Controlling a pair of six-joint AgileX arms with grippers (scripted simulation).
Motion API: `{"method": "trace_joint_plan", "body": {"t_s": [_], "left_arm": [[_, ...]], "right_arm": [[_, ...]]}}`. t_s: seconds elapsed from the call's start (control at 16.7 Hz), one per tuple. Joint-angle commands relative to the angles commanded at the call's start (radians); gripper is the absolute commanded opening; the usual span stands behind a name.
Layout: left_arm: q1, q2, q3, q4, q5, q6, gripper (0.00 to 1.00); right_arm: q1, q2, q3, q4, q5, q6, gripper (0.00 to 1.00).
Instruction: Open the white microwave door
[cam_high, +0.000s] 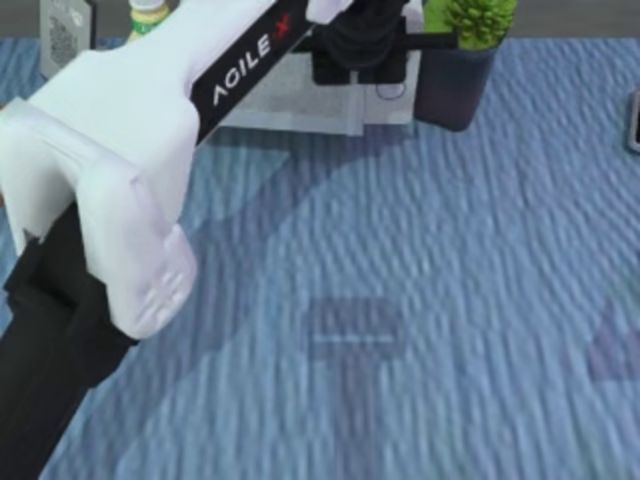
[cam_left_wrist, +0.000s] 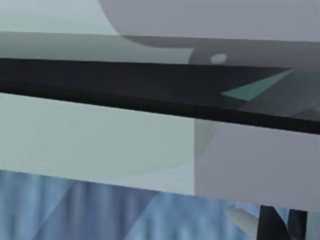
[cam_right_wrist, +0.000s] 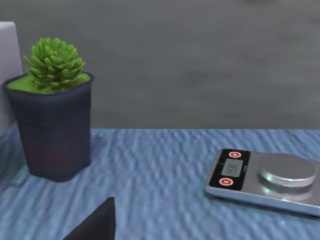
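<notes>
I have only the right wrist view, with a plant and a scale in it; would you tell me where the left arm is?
Observer: The left arm reaches from the table's near left to the microwave at the far edge; its claw is at the microwave, just left of the plant.
Operator: Thank you. Is the door open?
Observer: I cannot tell. The left wrist view, very close up, shows a dark band running between pale surfaces.
Operator: Is anything else near the microwave?
Observer: A grey box stands at the far left corner of the table.
</notes>
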Motion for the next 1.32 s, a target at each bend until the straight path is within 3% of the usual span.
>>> {"method": "trace_joint_plan", "body": {"t_s": [0.72,1.32], "left_arm": [[-0.008,-0.004,-0.016,0.013,0.004,0.003,0.00],[0.005,-0.216,-0.405,0.215,0.040,0.094,0.00]], "right_arm": [[0.000,0.000,0.000,0.000,0.000,0.000,1.00],[0.000,0.000,0.000,0.000,0.000,0.000,1.00]]}}
